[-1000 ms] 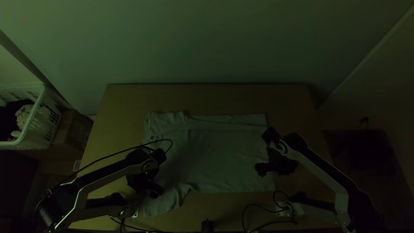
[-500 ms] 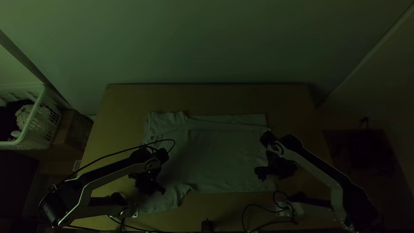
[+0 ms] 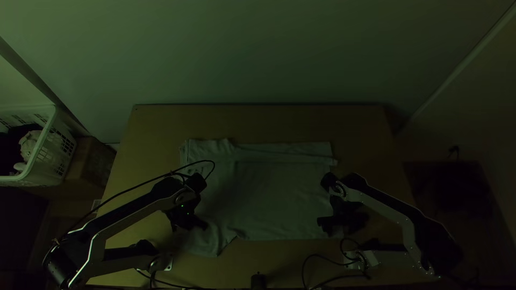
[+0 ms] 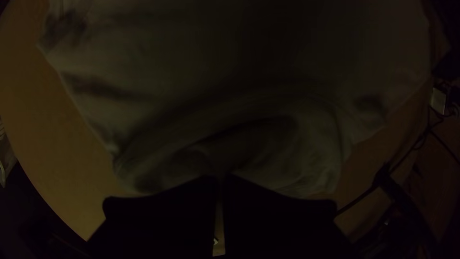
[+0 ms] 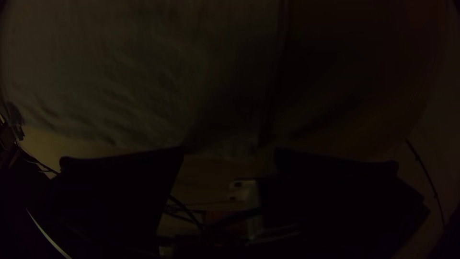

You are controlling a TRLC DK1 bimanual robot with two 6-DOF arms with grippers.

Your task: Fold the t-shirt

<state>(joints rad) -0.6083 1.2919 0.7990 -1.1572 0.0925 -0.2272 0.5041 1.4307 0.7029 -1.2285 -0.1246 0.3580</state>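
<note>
The left gripper has its fingers almost together, with its arm bent behind it. The right gripper has its fingers apart.

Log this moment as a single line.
task: fold t-shirt | left gripper: jaws closed on near sleeve | right gripper: jaws apart, by hem corner | far side folded in, near side not yet
</note>
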